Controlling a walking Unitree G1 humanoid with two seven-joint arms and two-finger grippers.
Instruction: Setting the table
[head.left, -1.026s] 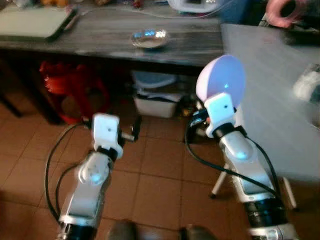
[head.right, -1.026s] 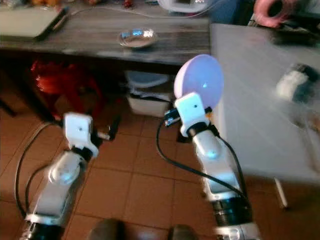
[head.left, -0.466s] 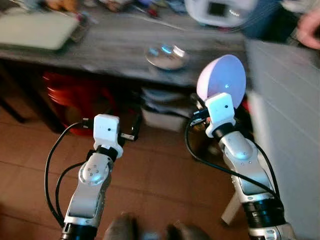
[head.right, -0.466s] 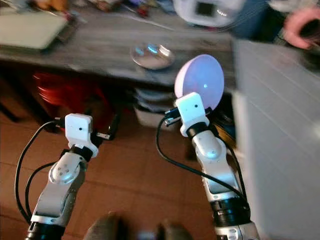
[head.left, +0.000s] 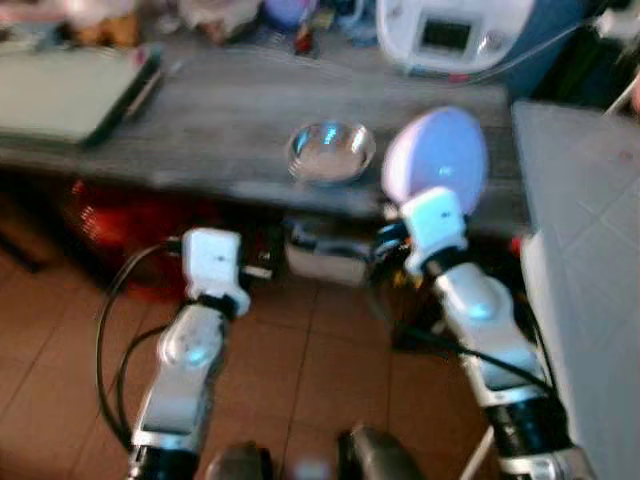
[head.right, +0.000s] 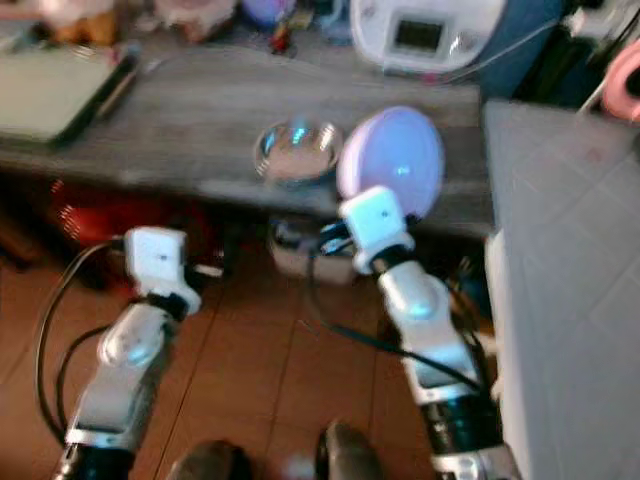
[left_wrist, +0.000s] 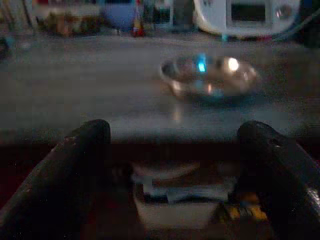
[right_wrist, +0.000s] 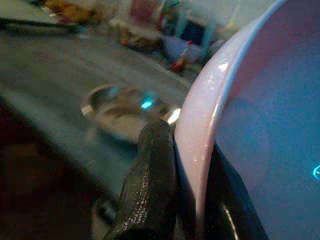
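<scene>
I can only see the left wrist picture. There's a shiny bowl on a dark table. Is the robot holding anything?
Observer: Yes. The right tool is shut on a pink bowl, held upright on its edge.
Operator: Where is the pink bowl next to my shiny bowl?
Observer: The metal bowl sits on the dark table; the pink bowl is up in front of the table's edge, to the bowl's right.
Operator: What's on the right of that?
Observer: A pale grey table stands there.
</scene>
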